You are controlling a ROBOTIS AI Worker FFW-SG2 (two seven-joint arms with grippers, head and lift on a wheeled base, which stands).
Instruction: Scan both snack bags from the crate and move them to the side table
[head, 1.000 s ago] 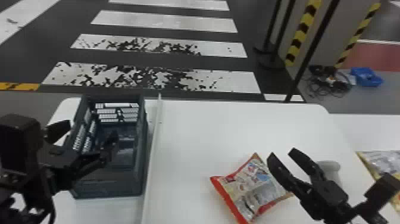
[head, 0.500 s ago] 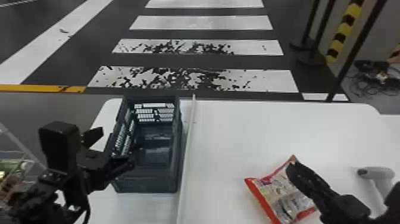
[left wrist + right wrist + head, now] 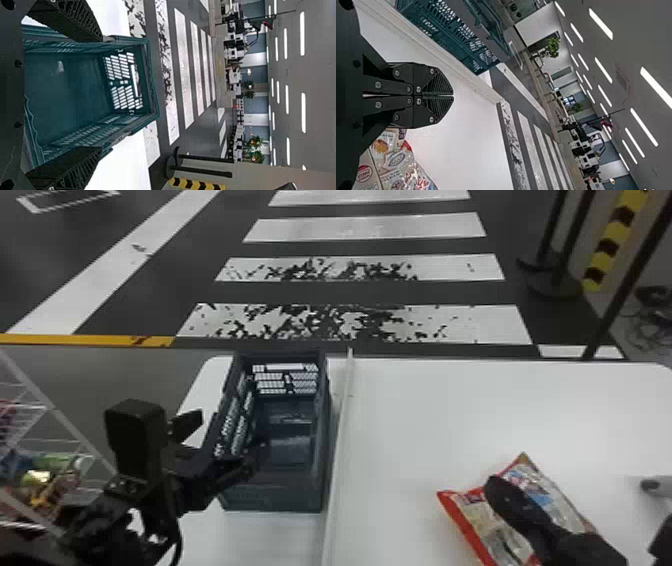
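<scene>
And it's 1 crate (image 3: 322,430), just 1 snack bag (image 3: 467,520), 2 grippers on show, 1 left gripper (image 3: 230,434) and 1 right gripper (image 3: 494,486), 1 table (image 3: 425,415), 1 divider (image 3: 341,440), 1 wire rack (image 3: 55,415), and there, 1 scanner (image 3: 651,485)

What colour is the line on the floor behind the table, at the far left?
Yellow; head view shows it best.
</scene>
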